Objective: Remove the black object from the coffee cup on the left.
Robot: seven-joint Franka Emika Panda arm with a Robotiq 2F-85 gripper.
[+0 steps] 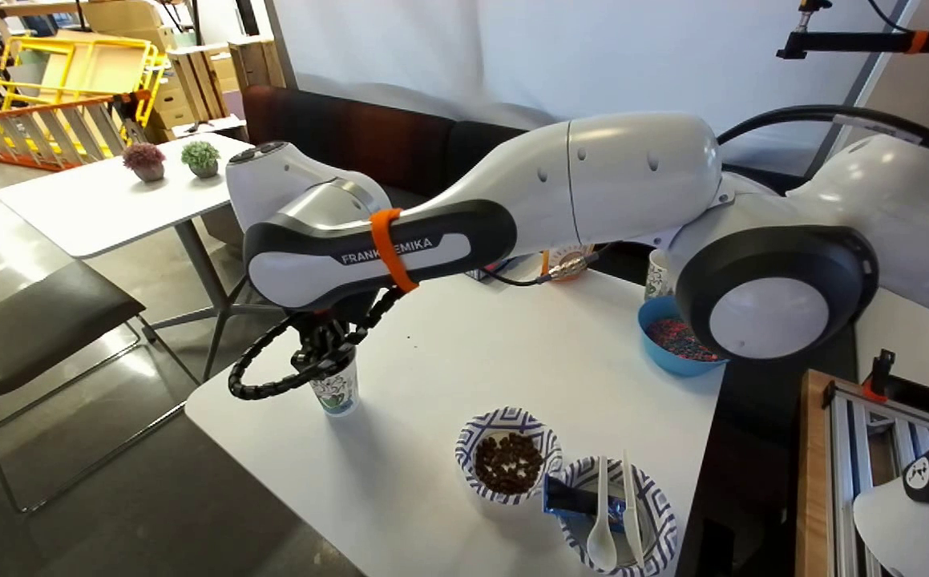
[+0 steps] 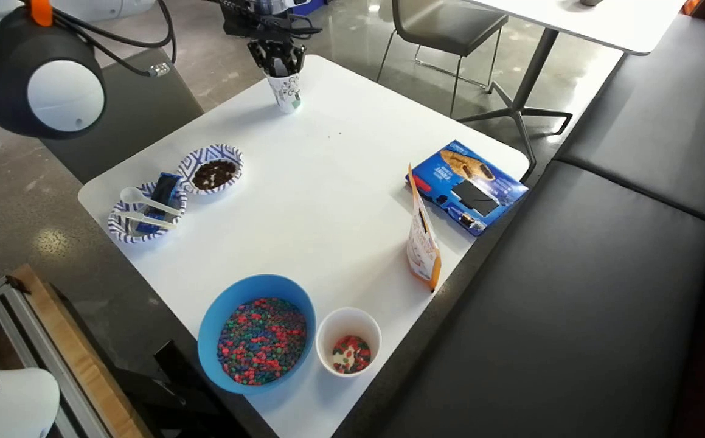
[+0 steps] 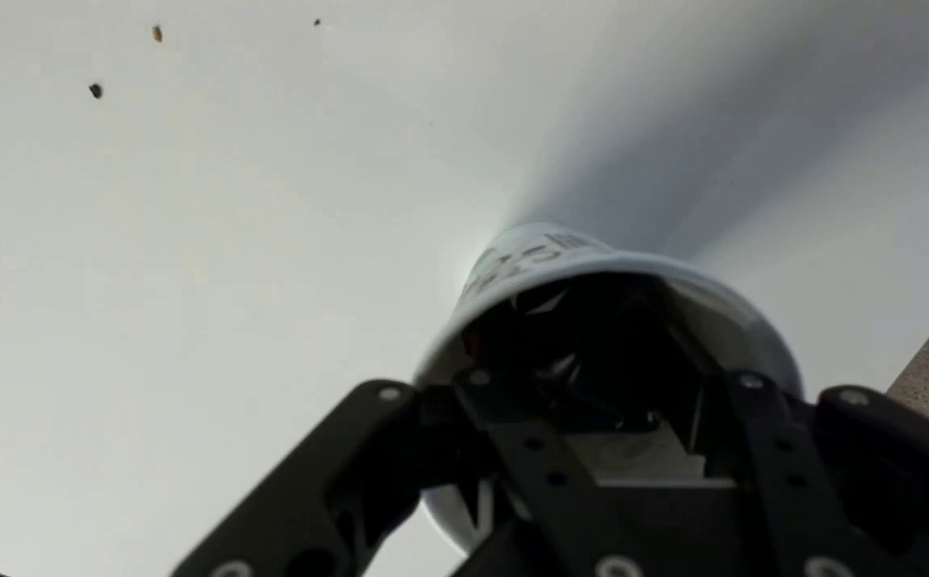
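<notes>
The coffee cup [image 1: 341, 393], white paper with a greenish print, stands near a table corner. It also shows in an exterior view [image 2: 288, 98] and in the wrist view [image 3: 540, 250]. My gripper [image 2: 278, 66] points down into the cup's mouth; it also shows in an exterior view [image 1: 322, 346]. In the wrist view the fingers are spread apart inside the rim, and their tips are lost in the dark. The black object [image 3: 572, 344] shows as a shiny dark lump between the fingers inside the cup. Whether the fingers press on it cannot be told.
On the white table [image 2: 303, 201] are a patterned bowl of dark bits [image 1: 548, 441], a patterned bowl with white cutlery [image 1: 664, 513], a blue bowl [image 2: 209, 340], a white cup [image 2: 328, 364], an orange-edged bag [image 2: 419, 249] and a blue box [image 2: 437, 161].
</notes>
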